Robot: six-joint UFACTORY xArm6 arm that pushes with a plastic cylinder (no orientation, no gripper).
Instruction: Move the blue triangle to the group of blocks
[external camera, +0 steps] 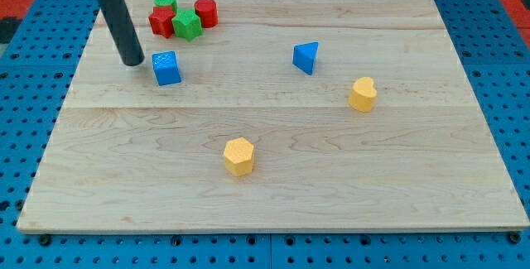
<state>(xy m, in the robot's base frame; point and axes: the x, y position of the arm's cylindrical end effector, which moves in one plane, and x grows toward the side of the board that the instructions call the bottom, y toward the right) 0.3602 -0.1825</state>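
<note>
Closest to the view's bottom sits a yellow block [238,156] with many flat sides. It stands alone on the wooden table [397,186], a bit left of the middle.

Farther up and over to the view's right is a second yellow block [362,93]. It looks round on top. It is well apart from the first one.

Up and to the left of that one is the blue triangle [305,57]. It sits by itself near the middle of the table, toward the top. It is well apart from the group of blocks and from my tip.

Over on the view's left is a blue cube [166,68]. My tip [132,62] is just beside it, on its left, and a thin gap seems to lie between them, though it is hard to be sure. The tool is only a straight dark rod that leans up to the view's top left. It has no parts that open or close, and it is holding nothing.

Farthest away, near the table's top edge, is the group. A red block [161,21] and a green star-shaped block [187,25] sit in front. A green block [166,2] and a red cylinder [205,12] sit behind. They are packed close together and look like they touch.
</note>
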